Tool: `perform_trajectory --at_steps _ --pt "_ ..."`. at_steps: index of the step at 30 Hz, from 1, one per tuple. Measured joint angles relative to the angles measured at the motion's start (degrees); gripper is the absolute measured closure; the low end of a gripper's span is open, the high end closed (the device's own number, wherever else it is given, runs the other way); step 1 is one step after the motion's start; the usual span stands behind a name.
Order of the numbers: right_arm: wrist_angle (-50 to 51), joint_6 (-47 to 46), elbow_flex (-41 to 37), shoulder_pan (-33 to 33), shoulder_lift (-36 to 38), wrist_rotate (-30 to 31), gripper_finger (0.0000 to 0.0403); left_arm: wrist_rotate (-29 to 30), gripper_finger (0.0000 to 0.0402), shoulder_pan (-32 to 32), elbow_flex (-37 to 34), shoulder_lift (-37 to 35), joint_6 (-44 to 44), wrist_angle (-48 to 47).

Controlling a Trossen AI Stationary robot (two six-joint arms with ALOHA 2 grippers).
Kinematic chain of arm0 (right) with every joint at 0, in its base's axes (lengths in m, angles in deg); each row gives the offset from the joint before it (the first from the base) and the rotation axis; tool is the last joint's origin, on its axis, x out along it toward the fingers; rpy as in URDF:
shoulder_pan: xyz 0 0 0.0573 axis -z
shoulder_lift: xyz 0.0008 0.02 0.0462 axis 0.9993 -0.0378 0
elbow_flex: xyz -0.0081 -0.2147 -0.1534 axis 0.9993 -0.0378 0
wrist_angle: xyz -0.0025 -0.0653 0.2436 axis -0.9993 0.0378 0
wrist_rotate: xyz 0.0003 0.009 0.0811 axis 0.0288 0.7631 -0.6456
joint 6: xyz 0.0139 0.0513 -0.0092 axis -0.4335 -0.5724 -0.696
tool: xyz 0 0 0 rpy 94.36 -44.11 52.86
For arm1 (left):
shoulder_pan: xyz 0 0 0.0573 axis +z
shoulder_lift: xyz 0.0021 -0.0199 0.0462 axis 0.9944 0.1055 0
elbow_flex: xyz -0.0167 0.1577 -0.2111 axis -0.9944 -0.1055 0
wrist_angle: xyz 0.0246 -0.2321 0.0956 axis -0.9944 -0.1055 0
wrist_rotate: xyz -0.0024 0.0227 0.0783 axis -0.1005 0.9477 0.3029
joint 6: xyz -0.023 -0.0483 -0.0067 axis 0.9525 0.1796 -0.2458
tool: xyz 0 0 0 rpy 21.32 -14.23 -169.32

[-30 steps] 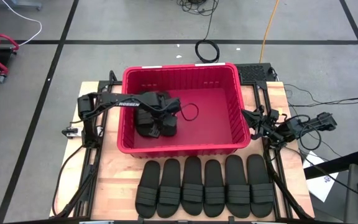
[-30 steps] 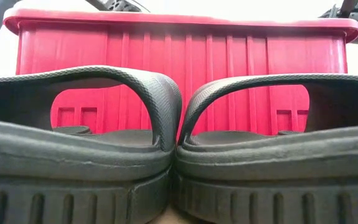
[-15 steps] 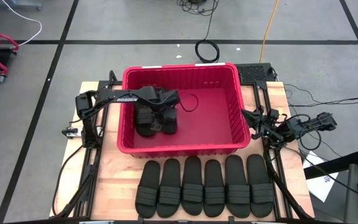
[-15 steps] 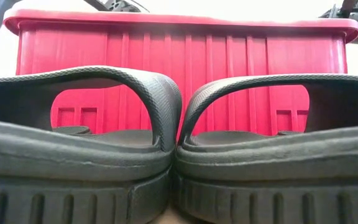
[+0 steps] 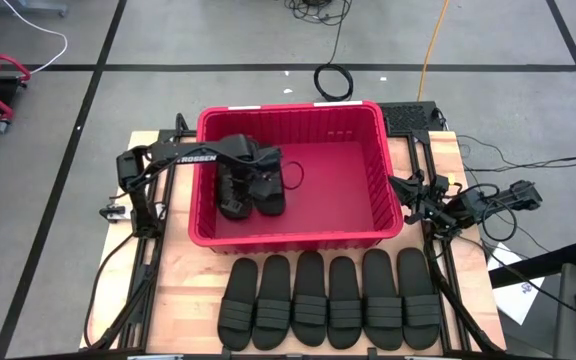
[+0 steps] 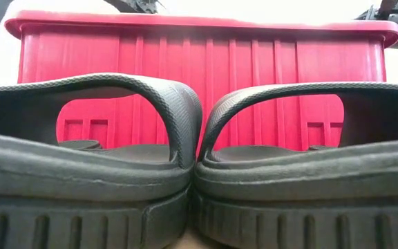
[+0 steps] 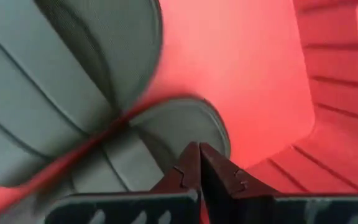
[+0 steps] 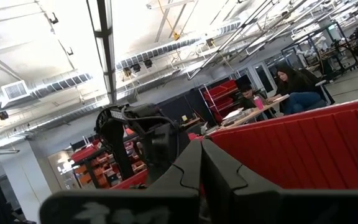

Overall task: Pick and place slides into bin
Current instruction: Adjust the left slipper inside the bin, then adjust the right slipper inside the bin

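Two black slides (image 5: pixel 251 190) lie side by side on the floor of the red bin (image 5: pixel 293 238), in its left half. My left gripper (image 5: pixel 265 170) hangs above them, pointing steeply down; it is shut and holds nothing (image 7: pixel 199 158). In its wrist view the slides (image 7: pixel 67 81) show below the fingertips. Several more slides (image 5: pixel 328 300) lie in a row on the table in front of the bin's near wall; two of them (image 6: pixel 88 159) fill the low view. My right gripper (image 5: pixel 405 190) waits, shut, at the bin's right rim (image 8: pixel 201 155).
The bin (image 6: pixel 199 55) takes up the middle of the wooden table (image 5: pixel 173 290); its right half holds nothing. Cables and arm frames run along both table sides. People sit at desks far behind the table in the right wrist view.
My left gripper has risen above the two slides in the bin and drawn a little toward the bin's far left corner, staying shut. The slides in the bin lie where they were.
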State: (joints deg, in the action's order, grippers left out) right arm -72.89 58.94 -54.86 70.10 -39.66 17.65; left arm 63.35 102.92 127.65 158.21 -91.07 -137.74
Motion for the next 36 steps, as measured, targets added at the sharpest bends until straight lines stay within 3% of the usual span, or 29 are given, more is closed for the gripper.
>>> perform_trajectory --at_steps 8,19,25,30,36 --pt "0.0 0.04 0.02 0.0 0.0 0.0 0.0403 -1.55 0.0401 0.23 -4.26 0.03 0.51 -1.28" --pt "-0.02 0.04 0.02 0.01 0.0 0.0 0.0403 9.16 0.0401 1.48 -12.97 0.07 5.38 2.91" --pt "-0.07 0.04 0.01 0.0 0.0 0.0 0.0403 8.35 0.0401 1.63 -9.78 -1.16 6.77 3.45" --pt "-0.07 0.04 0.02 0.02 0.0 0.0 0.0403 1.02 0.0401 1.56 -3.15 -2.05 3.16 1.78" --pt "-0.05 0.04 0.0 0.0 0.0 0.0 0.0403 0.85 0.0401 1.29 4.03 -2.4 5.35 15.0"
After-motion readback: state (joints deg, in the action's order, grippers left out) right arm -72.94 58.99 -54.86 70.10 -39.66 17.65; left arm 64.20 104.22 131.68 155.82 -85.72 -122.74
